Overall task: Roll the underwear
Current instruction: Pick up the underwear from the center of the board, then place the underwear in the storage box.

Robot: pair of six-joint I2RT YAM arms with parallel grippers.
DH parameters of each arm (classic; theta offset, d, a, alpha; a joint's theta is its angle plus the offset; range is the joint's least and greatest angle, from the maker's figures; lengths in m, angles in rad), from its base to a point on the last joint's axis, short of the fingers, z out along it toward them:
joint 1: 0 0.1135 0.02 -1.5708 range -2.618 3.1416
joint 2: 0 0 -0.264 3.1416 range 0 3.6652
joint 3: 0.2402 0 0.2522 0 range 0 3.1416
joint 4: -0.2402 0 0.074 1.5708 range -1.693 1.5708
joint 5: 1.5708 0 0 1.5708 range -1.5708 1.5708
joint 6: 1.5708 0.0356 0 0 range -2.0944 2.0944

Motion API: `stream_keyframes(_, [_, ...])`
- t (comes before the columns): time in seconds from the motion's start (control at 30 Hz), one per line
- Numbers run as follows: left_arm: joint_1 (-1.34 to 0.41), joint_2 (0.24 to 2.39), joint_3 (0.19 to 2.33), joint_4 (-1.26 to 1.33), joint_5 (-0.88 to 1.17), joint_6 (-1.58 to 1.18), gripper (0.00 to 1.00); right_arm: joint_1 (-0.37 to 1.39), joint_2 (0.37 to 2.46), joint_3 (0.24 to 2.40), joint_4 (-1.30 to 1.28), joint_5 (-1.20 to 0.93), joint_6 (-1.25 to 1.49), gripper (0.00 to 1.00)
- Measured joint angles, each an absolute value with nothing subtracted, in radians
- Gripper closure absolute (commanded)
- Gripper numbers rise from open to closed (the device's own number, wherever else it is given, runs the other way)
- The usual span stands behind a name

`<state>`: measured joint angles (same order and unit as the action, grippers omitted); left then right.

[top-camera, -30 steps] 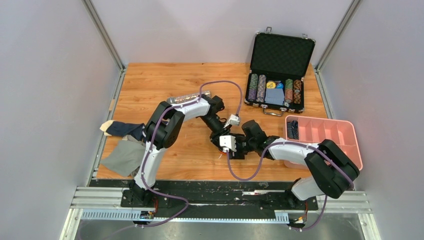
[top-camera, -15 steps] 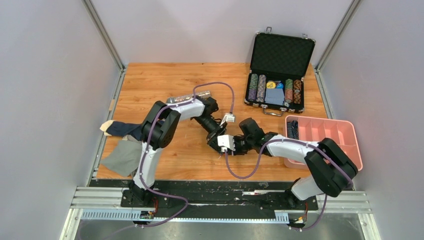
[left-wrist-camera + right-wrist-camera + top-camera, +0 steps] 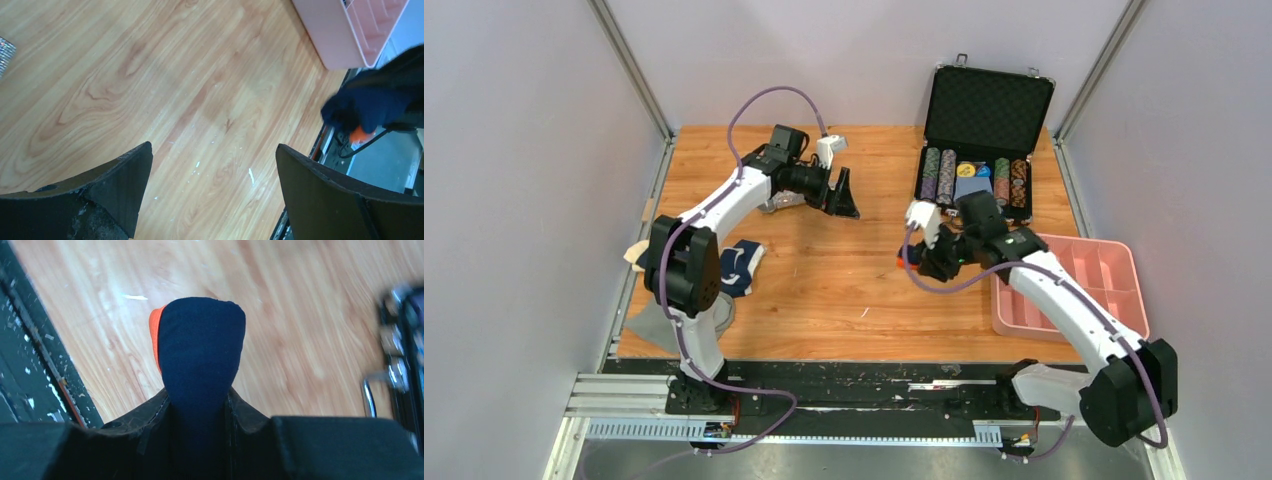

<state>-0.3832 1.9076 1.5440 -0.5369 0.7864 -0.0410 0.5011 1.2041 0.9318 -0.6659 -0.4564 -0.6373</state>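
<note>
Both arms have parted from mid-table: my left gripper (image 3: 842, 192) swings away, fingers spread and empty; my right gripper (image 3: 929, 258) clamps the rolled navy underwear (image 3: 199, 350) near the pink tray (image 3: 1124, 262). Striped underwear (image 3: 739, 265) at the left edge looks unrolled.

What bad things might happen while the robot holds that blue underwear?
The right tool grips just one end of the navy underwear, so the bundle might slip out or come unrolled. It is held close to the open chip case, so a swing may knock the case. The striped underwear lies by the left edge of the table beside the left arm, which might shove it off.
</note>
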Motion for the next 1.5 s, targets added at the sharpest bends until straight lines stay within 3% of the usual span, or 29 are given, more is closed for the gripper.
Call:
stream_keyframes(0.3, [-0.385, 1.823, 1.523, -0.562, 0.633, -0.082, 0.00, -0.041, 1.184, 1.081, -0.788, -0.390, -0.272, 1.00])
stream_keyframes(0.57, [-0.385, 1.811, 1.478, -0.635, 0.507, -0.107, 0.00, -0.290, 1.219, 1.031, -0.805, -0.307, -0.103, 1.00])
stream_keyframes(1.43, [-0.385, 1.760, 1.405, -0.631, 0.495, -0.111, 0.00, -0.385, 1.546, 0.914, -0.556, -0.187, -0.069, 1.00])
stream_keyframes(1.5, [-0.385, 1.758, 1.405, -0.631, 0.495, -0.111, 0.00, -0.385, 1.550, 0.913, -0.541, -0.187, -0.065, 0.89])
